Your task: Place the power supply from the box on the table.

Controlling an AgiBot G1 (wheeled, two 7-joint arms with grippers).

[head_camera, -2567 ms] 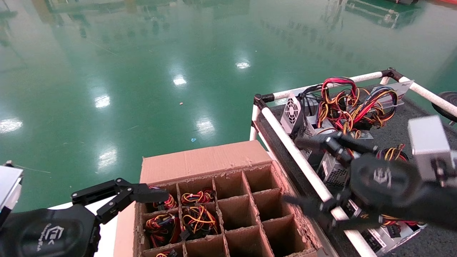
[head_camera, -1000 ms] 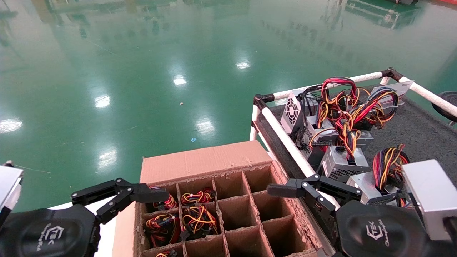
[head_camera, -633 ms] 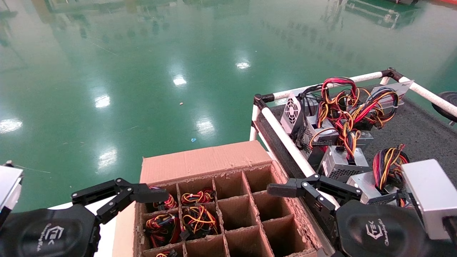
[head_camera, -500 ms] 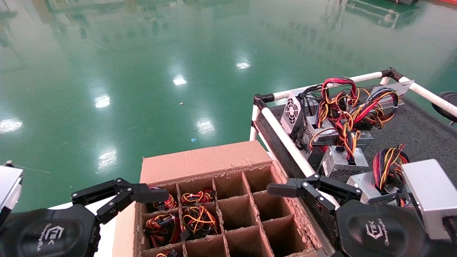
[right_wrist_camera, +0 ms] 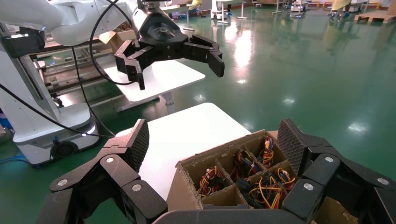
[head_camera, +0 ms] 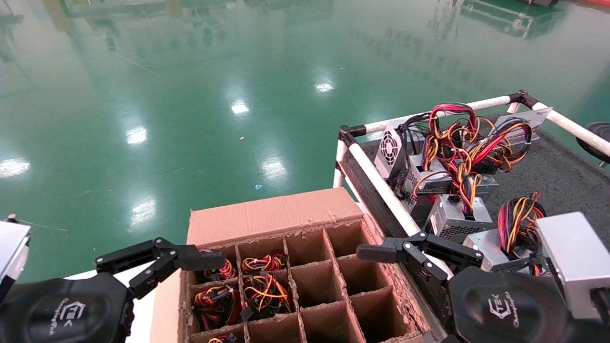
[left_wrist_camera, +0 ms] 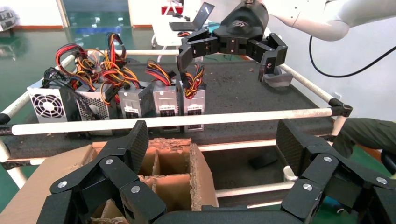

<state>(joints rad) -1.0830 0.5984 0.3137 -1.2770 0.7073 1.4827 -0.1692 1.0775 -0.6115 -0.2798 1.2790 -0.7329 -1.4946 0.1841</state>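
Note:
The brown cardboard box [head_camera: 271,214] stands at the front, and its left cells hold power supplies with red, yellow and black wire bundles [head_camera: 262,290]. Its right cells look bare. To the right is the table [head_camera: 557,176] with a dark grey top, carrying several silver power supplies [head_camera: 452,216]. My right gripper [head_camera: 419,252] hangs open and empty over the box's right edge, beside the rail. My left gripper [head_camera: 162,259] is open and empty at the box's left edge. In the right wrist view, the wire-filled cells [right_wrist_camera: 266,186] lie between my open fingers [right_wrist_camera: 140,140].
A white tube rail [head_camera: 395,205] runs between the box and the table top. A silver power supply [head_camera: 533,116] stands at the table's far side. A white tabletop [right_wrist_camera: 187,135] sits left of the box. Green shiny floor [head_camera: 190,95] lies beyond.
My right gripper has come back from over the power supplies on the table to the box's right edge, and has held still for the last second. The left gripper has not moved.

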